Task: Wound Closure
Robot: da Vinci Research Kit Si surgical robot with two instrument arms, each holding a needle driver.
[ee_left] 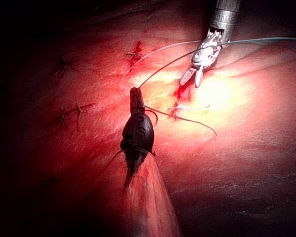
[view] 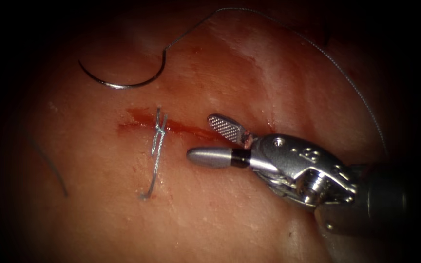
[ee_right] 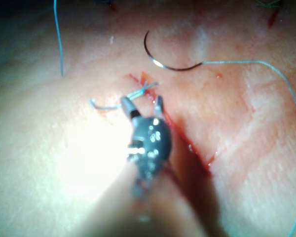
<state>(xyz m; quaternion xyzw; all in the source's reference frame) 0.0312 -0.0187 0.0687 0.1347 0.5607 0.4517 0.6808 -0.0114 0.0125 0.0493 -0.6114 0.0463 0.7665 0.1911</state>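
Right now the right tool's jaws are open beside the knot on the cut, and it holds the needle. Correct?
Not quite. The right tool has open jaws beside the knot and holds nothing. In the endoscope view the needle lies free on the tissue above the cut, thread trailing from it.

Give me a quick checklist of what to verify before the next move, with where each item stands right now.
1. Right tool free of load: ok, jaws open, holding nothing, beside the knot.
2. Needle out of the tissue: ok, it lies flat above the cut.
3. Thread on the needle: ok, it arcs off to the right.
4. Knot seated across the cut: ok, two tails trail below.
5. Left tool grip: cannot tell.
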